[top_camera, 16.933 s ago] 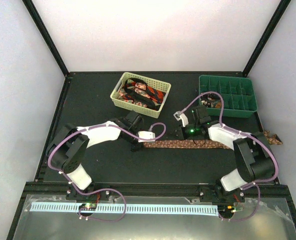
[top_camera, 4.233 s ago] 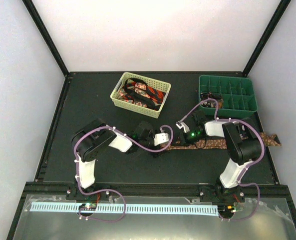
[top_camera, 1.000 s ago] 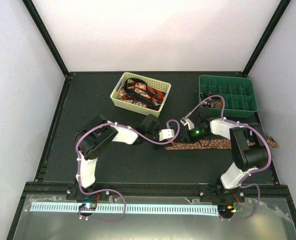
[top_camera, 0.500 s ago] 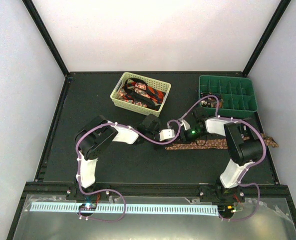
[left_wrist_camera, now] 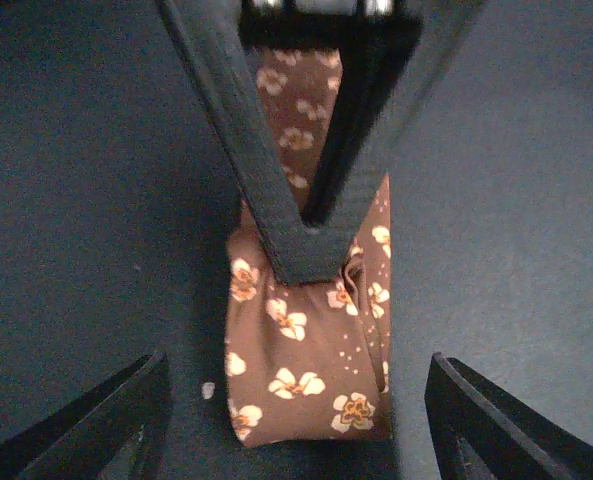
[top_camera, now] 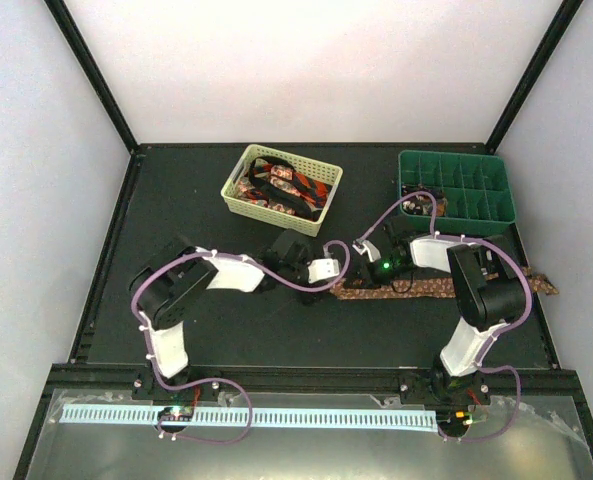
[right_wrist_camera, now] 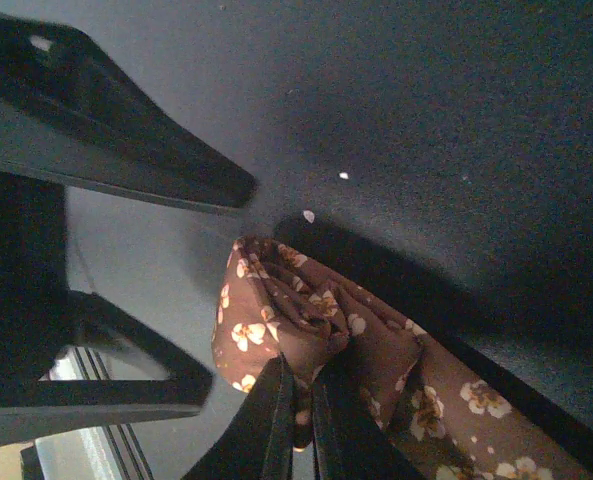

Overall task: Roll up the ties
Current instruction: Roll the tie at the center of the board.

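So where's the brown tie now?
Top view: brown tie lies right of centre, in front of the green tray, its left end in the right pincer.

Two robot arms, the left arm (top_camera: 231, 272) and the right arm (top_camera: 461, 350), wear glossy white shells between bulky black joints. A purple cable (top_camera: 276, 283) loops along each arm. A small green light (top_camera: 384, 266) glows by the right wrist. The left pincer (left_wrist_camera: 296, 400) and right pincer (right_wrist_camera: 301, 410) have matte black tapering fingers (left_wrist_camera: 116, 420).

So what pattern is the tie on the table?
The tie is brown with small cream flowers, clearest in left wrist view.
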{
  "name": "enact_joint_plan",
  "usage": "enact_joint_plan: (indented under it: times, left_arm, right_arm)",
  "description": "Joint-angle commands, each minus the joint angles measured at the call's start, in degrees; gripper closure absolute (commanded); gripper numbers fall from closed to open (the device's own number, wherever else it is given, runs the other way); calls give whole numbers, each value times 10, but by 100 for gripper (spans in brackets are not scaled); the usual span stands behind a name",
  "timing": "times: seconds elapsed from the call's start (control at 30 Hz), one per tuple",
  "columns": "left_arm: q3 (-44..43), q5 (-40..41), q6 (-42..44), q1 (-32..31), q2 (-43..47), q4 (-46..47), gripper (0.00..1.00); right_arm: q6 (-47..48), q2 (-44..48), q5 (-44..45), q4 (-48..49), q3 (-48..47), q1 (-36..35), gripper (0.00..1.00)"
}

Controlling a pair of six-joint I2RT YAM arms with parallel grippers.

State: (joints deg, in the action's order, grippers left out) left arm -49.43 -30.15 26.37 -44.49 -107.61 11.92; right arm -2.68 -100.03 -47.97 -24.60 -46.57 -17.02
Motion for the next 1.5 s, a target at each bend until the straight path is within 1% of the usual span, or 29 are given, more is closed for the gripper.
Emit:
enact_joint_plan:
  times: [0.0,0.13,0.2,0.23,0.47,0.57,0.67,0.73,0.87,0.93,1.0,1.17,1.47]
  left_arm:
    - [16,-13,21,6,57,22,25]
    - [21,-17,31,6,38,32,17]
    - [21,-17,26,3,19,51,5]
    - [19,-17,24,0,9,58,2]
    - [-14,17,12,-27,-50,74,1]
    - [-35,17,10,-32,-70,62,6]
    - [-45,20,7,-33,-82,51,14]
    - [-46,23,10,-33,-84,36,24]
    - [-31,50,12,-30,-71,17,47]
    - [-17,53,15,-25,-61,13,55]
    - [-4,49,22,-20,-51,7,60]
    - [15,41,28,-9,-36,3,65]
    - [22,14,15,8,-23,9,64]
  right_arm:
    - [4,3,0,5,6,-2,99]
    - [1,6,-22,10,6,-2,99]
    - [-2,10,-32,12,6,-1,98]
    - [-5,12,-35,15,6,-2,98]
    - [-7,18,-50,11,7,-1,98]
    - [-9,20,-57,12,7,-1,98]
    - [-10,21,-67,12,7,-1,99]
    - [-11,23,-70,11,6,0,98]
    - [-11,21,-76,8,6,10,98]
    - [-7,20,-76,1,4,17,98]
    - [1,19,-66,-8,2,23,98]
    - [22,7,-34,-29,4,26,98]
    - [32,-17,10,-32,6,24,98]
